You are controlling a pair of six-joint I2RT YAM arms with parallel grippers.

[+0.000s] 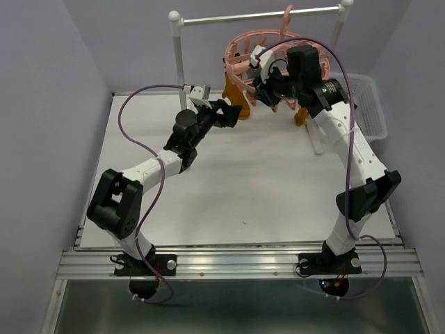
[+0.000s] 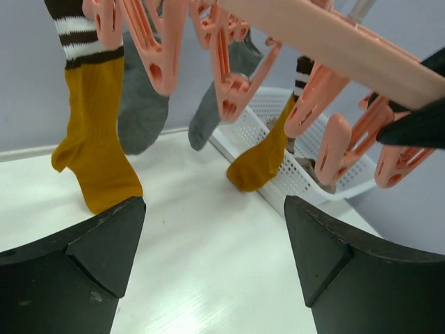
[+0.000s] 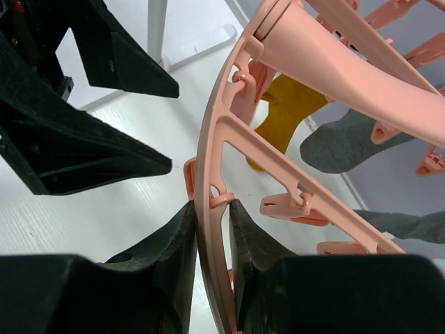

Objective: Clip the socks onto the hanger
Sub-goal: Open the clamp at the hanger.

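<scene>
**Right gripper clamps the hanger ring, left gripper spread wide**

The hanger (image 1: 245, 50) hangs from the rail stand (image 1: 257, 15) at 12 o'clock of the table (image 1: 243, 188). The right gripper (image 3: 212, 209) pinches the hanger's ring, one finger on each face. The left gripper (image 2: 212, 229), at its 8 o'clock, gapes wide and holds nothing. From the left wrist, a mustard sock (image 2: 97, 139) hangs clipped at 10 o'clock, grey socks (image 2: 142, 111) at 12, and a second mustard sock (image 2: 261, 156) at 1 before the mesh basket (image 2: 306, 177).

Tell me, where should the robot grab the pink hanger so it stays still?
On the hanger, at its thin outer ring, coming from above so one finger goes outside and one inside. The ring is a narrow band with open gaps between spokes, and the right gripper pinches it that way.
</scene>
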